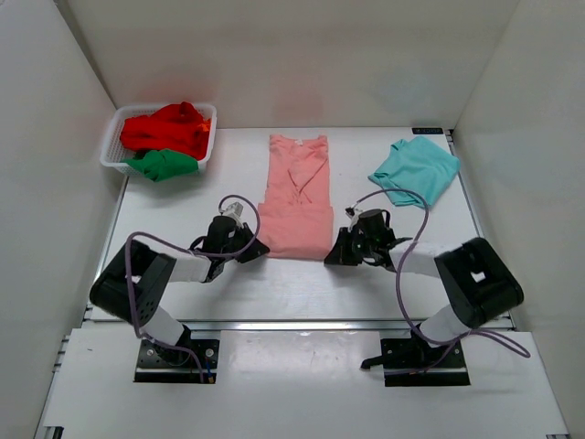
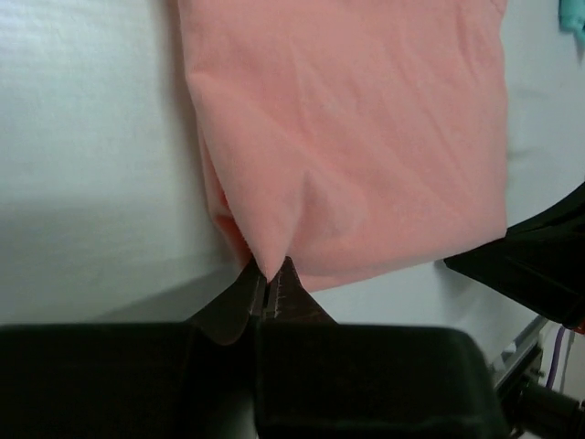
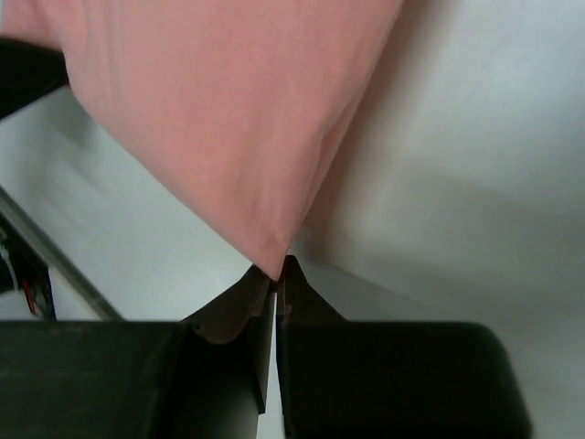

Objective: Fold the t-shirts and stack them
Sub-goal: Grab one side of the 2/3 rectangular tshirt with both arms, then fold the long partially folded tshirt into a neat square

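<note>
The left gripper [image 2: 270,285] and right gripper [image 3: 279,274], jaws clenched, are pinching the near corners of the salmon-pink t-shirt [image 1: 294,197], which is lying midway between the desk's [image 1: 302,285] side edges. They are holding only fabric tips, so uneven lifting could pull one free.

My left tool [image 1: 258,247] is pinched closed, its fingertips [image 2: 239,306] meeting on the near left corner of the salmon-pink t-shirt [image 1: 297,197]. My right tool [image 1: 335,256] is clamped the same way on the near right corner. My left arm [image 1: 137,279] and right arm [image 1: 471,279] sit low, elbows out, forearms angled inward.
</note>
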Available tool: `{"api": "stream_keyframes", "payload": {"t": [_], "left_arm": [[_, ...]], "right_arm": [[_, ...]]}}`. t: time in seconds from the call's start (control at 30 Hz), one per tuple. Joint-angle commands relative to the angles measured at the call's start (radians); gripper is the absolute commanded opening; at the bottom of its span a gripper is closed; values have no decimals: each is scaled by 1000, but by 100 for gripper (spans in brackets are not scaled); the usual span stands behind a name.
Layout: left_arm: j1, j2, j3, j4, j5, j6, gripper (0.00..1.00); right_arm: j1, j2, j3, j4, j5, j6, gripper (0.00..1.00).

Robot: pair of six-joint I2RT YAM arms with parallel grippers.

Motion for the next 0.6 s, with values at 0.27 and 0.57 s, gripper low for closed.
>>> {"api": "stream_keyframes", "payload": {"t": [0.27,0.57], "left_arm": [[-161,-681,-239,-558,-91,-97,0],[-194,-1010,-268,-670,5,-168,0]], "right_arm": [[324,-552,-307,-301,114,212,1],[209,-879,-327,-481,-4,199,0]]}}
